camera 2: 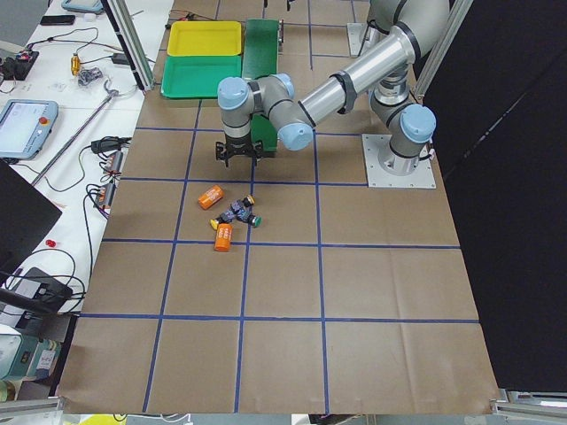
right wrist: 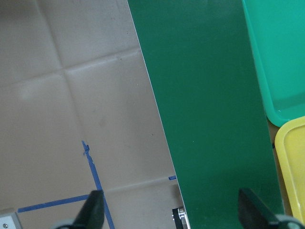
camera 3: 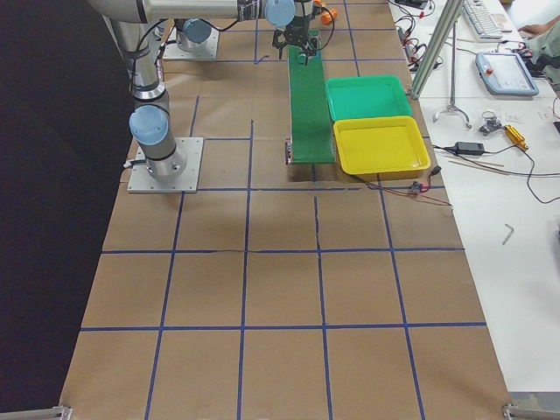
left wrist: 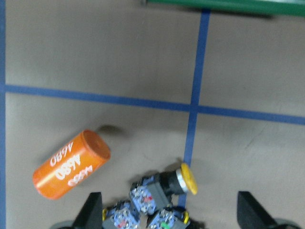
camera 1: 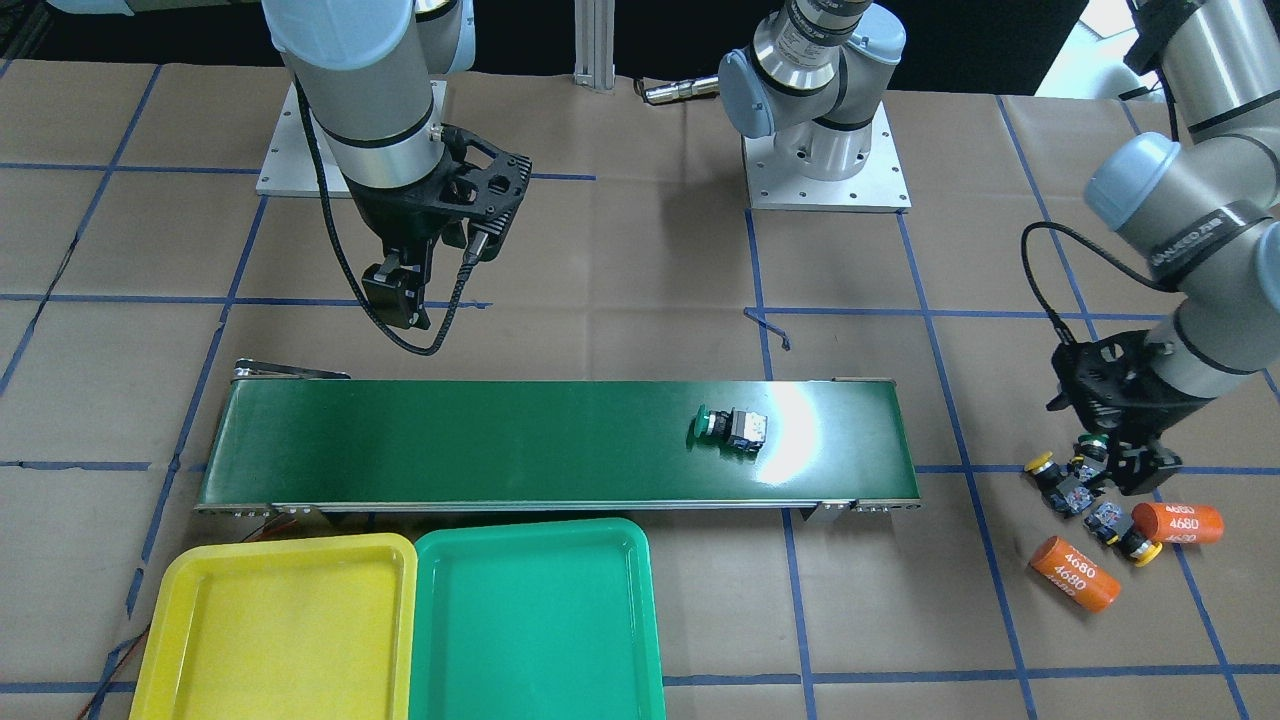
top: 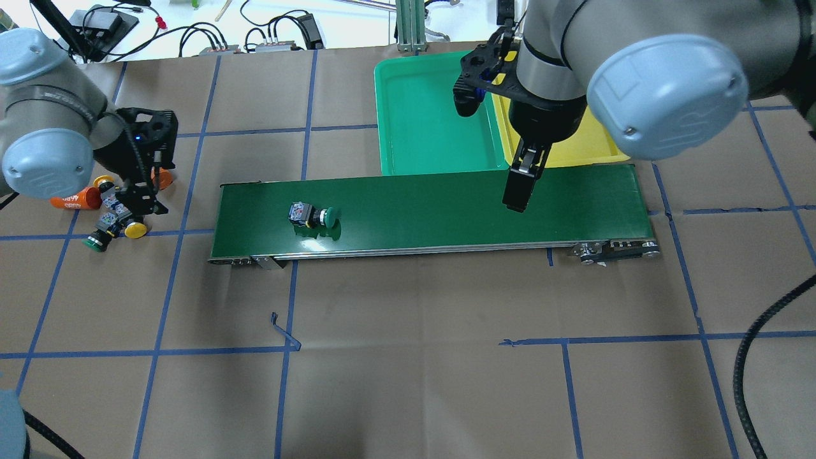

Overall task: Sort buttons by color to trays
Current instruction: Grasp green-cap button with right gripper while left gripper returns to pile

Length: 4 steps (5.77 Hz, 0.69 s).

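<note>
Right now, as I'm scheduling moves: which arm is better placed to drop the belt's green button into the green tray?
Probably the right: the right fingers hang open over the belt beside the green tray. The left fingers are off the belt's other end, over the loose buttons, far from that tray.

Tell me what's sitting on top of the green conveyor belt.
One green button lies on its side on the conveyor belt. The right gripper hangs over the other end, covering a small patch of belt in the overhead view.

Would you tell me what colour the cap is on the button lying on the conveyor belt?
Green cap, clearest in the exterior front-facing view.
</note>
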Motion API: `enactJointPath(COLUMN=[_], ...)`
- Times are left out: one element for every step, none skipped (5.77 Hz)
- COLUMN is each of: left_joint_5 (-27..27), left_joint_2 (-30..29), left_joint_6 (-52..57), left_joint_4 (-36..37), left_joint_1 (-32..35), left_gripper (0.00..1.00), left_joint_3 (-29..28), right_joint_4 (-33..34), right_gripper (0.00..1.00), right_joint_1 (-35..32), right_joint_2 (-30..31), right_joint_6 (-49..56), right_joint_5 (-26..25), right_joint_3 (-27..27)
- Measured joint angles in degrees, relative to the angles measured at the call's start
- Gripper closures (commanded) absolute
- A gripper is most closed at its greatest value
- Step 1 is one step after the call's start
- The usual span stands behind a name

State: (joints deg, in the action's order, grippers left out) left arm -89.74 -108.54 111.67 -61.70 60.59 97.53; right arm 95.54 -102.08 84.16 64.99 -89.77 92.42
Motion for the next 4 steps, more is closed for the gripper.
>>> enactJointPath(left_joint_5=[0.1, 0.2, 0.2, 0.1], left_joint_2=[-3.0, -6.5, -9.5, -12.1], left_joint_6=[1.2, 4.7, 8.5, 11.4], left_joint_4=[0.2, 1.3, 3.7, 5.8], left_joint_1=[-3.0, -5.4, -6.7, -7.5], left_gripper=[0.02, 0.04, 0.04, 0.04], left_joint_3=[-3.3, -6.2, -7.9, -9.0], right_joint_4=[3.3, 6.9, 8.7, 11.5], right_gripper=[0.0, 0.0, 0.0, 0.0], right_joint_1=[0.0, -0.1, -0.1, -0.3], right_joint_2=[-1.1, -2.5, -3.1, -3.5], right_joint_6=[7.1, 14.2, 16.9, 17.4], right_joint_5=[-0.1, -0.1, 0.1, 0.4], right_joint_3=[0.6, 0.9, 1.8, 3.4])
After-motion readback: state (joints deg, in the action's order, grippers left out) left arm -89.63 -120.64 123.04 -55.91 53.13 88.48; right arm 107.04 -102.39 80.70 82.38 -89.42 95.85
